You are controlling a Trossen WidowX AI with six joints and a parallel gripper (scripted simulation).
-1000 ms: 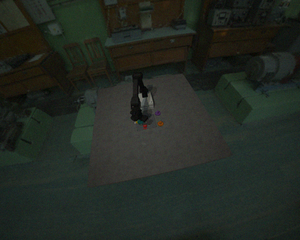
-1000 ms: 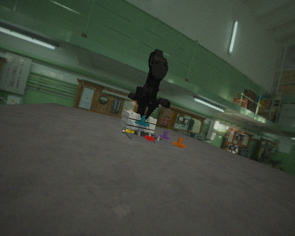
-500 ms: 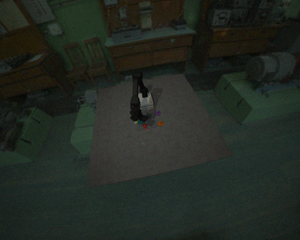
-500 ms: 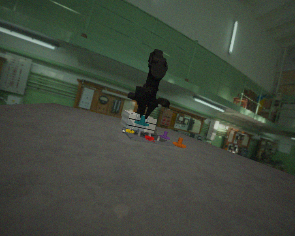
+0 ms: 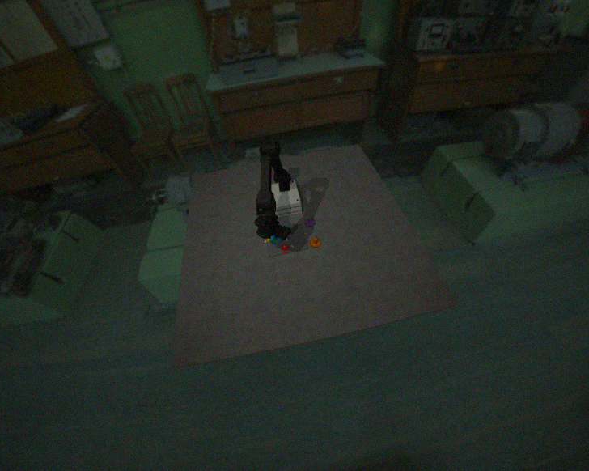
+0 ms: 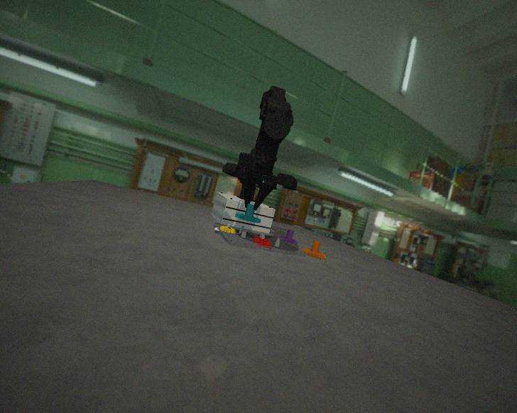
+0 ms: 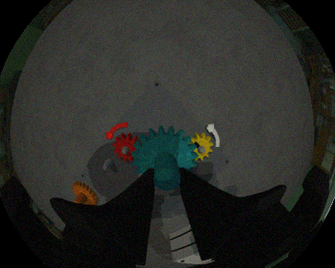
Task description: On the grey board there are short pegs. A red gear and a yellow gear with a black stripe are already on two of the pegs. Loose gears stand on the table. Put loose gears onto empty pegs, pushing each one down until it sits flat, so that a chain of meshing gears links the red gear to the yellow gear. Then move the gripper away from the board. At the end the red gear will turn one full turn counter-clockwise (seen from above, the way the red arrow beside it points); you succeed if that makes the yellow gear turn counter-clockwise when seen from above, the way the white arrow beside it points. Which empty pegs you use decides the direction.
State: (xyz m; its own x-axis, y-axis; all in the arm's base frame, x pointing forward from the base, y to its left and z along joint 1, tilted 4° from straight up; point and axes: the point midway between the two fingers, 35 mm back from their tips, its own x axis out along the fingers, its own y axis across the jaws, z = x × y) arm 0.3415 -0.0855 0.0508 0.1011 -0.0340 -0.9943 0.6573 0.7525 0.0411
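My gripper (image 6: 252, 205) (image 7: 166, 172) is shut on the hub of a teal gear (image 5: 275, 239) (image 6: 248, 218) (image 7: 163, 141) and holds it level above the grey board (image 7: 156, 108). In the wrist view the teal gear overlaps the inner edges of the red gear (image 5: 286, 247) (image 6: 262, 241) (image 7: 118, 151) and the yellow gear (image 5: 267, 239) (image 6: 227, 229) (image 7: 205, 140). An empty peg (image 6: 277, 243) (image 7: 109, 164) stands beside the red gear; another peg (image 6: 243, 234) shows between red and yellow. The teal gear hides the board below it in the wrist view.
An orange gear (image 5: 315, 243) (image 6: 314, 252) (image 7: 83, 191) and a purple gear (image 5: 310, 222) (image 6: 289, 238) stand loose at the right in the top and exterior views. A white striped block (image 5: 287, 200) (image 6: 264, 218) (image 7: 185, 246) stands behind the board. The red arrow (image 7: 115, 129) and white arrow (image 7: 215, 135) show.
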